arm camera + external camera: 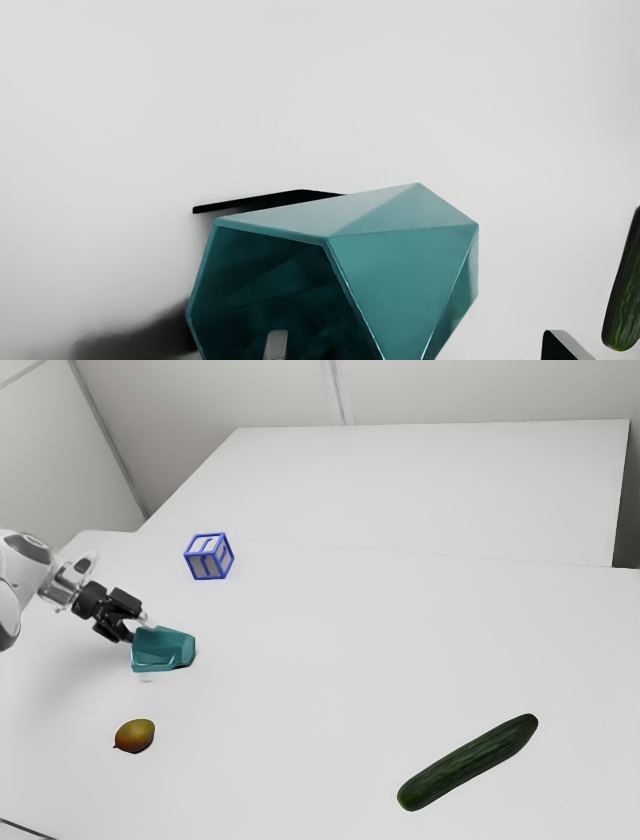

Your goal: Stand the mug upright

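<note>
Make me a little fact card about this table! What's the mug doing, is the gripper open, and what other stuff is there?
mug: teal, lying on its side, open end toward the gripper
gripper: at the mug, fingers apart
block: blue-edged cube, beyond the mug in the exterior view
fruit: small, yellow-brown and reddish, maybe a mango
vegetable: dark green cucumber, toward the exterior view's right
table: white
job: mug not upright yet

A wide passage crosses the smooth white table point(310, 660) between two obstacles: faceted teal mug point(163, 649), long green cucumber point(468, 762).
</note>
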### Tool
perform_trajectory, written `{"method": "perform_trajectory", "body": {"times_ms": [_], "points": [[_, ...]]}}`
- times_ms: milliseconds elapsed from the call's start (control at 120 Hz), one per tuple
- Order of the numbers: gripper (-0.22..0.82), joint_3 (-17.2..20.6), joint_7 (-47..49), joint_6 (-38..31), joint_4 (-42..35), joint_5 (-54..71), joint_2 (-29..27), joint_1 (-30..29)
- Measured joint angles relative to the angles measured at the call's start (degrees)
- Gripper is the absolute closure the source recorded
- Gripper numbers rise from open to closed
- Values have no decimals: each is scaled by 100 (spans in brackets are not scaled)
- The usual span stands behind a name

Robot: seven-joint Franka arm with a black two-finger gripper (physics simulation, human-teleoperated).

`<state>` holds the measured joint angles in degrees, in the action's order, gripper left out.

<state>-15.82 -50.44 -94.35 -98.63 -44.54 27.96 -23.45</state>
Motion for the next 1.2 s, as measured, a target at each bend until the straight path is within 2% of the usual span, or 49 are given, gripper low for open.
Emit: {"method": "perform_trajectory", "body": {"times_ms": [300,408,675,900,1000,1200], "points": [[54,-1,-67,222,-51,-226,12,-19],[64,-5,-85,252,-53,-301,9,-8],[75,-4,-103,322,-53,-459,-91,158],[77,-3,-45,236,-79,-364,-433,526],[77,9,-6,-134,-403,-282,-733,868],[78,7,125,-1383,-1092,270,-1286,1626]]}}
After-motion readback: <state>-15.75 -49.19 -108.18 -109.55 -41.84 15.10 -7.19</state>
